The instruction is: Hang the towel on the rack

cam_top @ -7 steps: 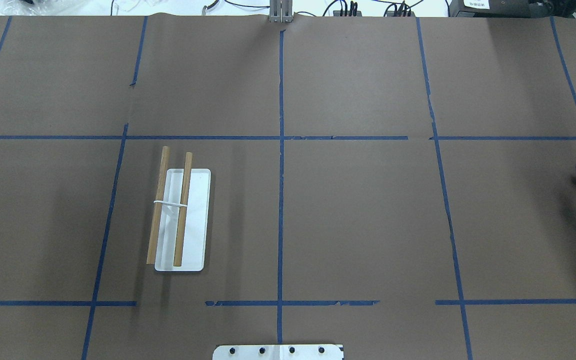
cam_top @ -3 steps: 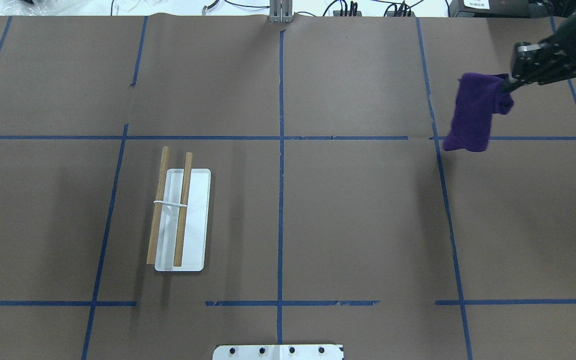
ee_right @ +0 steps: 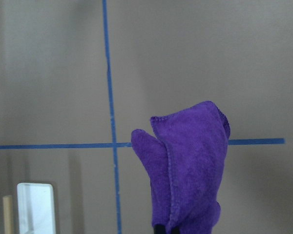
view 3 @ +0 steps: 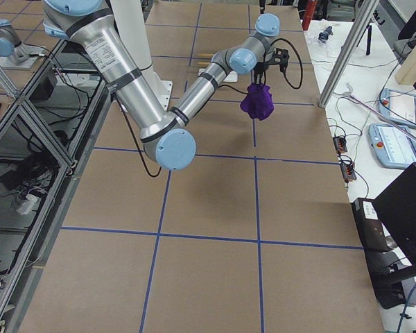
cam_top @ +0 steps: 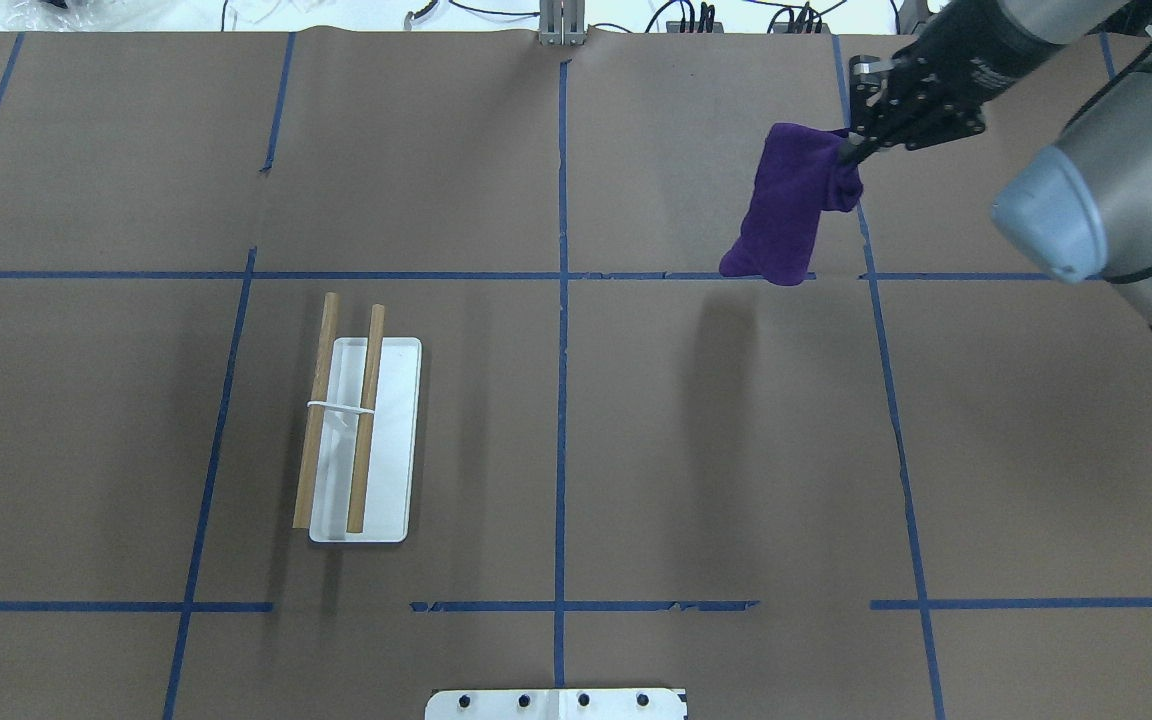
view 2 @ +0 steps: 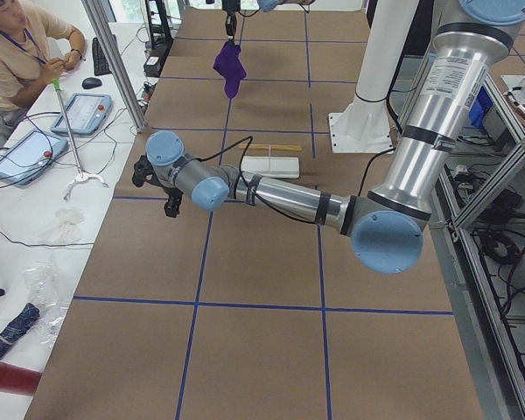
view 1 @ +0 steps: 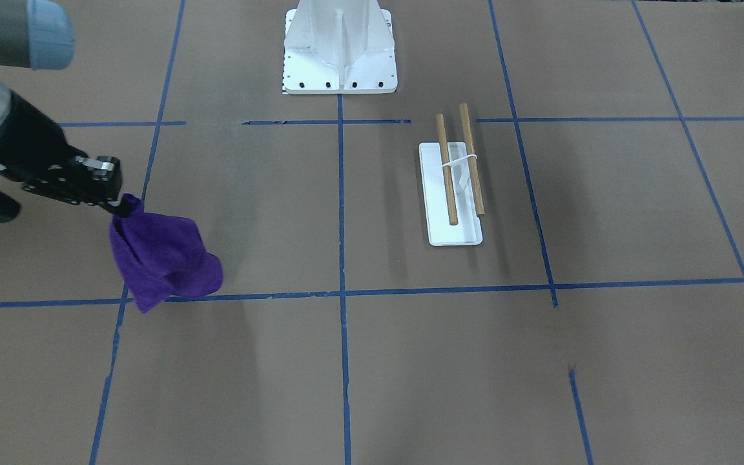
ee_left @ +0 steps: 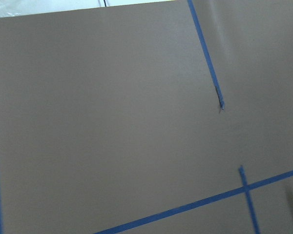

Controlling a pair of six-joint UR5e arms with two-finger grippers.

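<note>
Finds the towel [cam_top: 786, 215] hanging limp over the worktop [cam_top: 636, 450] at far right, pinched at its bunched top end by the clenched right gripper [cam_top: 848, 152], well apart from the rack [cam_top: 391, 440] at left; judges it soft, light, sag-prone.

Brown paper covering [ee_left: 112, 112] on the worktop is recorded, crossed by blue tape lines [ee_left: 203, 46]. One frayed tape end [ee_left: 220, 101] is noted. A white strip [ee_left: 49, 7] is seen beyond the worktop's edge.

Fuzzy cloth towel [cam_top: 786, 215]; wood-dowelled rack [cam_top: 366, 420]
</note>
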